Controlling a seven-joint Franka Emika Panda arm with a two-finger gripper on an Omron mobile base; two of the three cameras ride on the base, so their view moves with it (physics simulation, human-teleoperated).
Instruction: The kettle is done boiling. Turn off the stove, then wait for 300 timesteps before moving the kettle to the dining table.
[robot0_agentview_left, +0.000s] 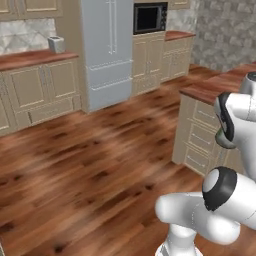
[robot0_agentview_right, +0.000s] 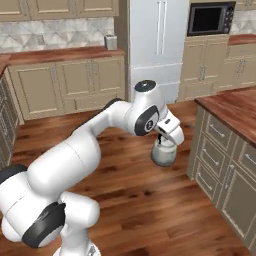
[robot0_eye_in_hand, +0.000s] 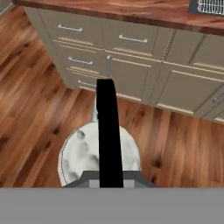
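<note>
Across the kitchen ran a wood plank floor (robot0_agentview_left: 75, 170), the biggest surface in sight, reddish-brown and glossy. Beige cabinets (robot0_agentview_right: 65, 85) with a wood-topped bench (robot0_agentview_right: 60, 54) stood along the far wall under a pale stone backsplash. Beside them rose a tall light-grey fridge (robot0_agentview_left: 107, 50), and next to that a black microwave (robot0_agentview_right: 210, 19) sat built into a cabinet column. A small silvery toaster (robot0_agentview_left: 56, 44) rested on the far bench, near the fridge. Closer in, at the right of both base views, a beige unit with drawers (robot0_agentview_right: 220, 150) carried a reddish wood-grain top (robot0_agentview_right: 235, 107); I cannot tell from these pictures whether it was the dining table or another bench.

In front of that unit, the white arm (robot0_agentview_right: 95, 135) reached out at mid height over open floor. Its gripper (robot0_agentview_right: 163, 141) pointed downward and was closed on the thin black handle (robot0_eye_in_hand: 108, 131) of the kettle (robot0_agentview_right: 163, 155). The kettle, small, rounded and silvery-white, hung beneath the gripper, clear of the floor and just beside the drawer fronts without touching them. In the hand view the handle ran straight up the middle over the kettle's round mottled body (robot0_eye_in_hand: 78, 153), with the floor and the drawer unit's lower doors beyond it.
</note>
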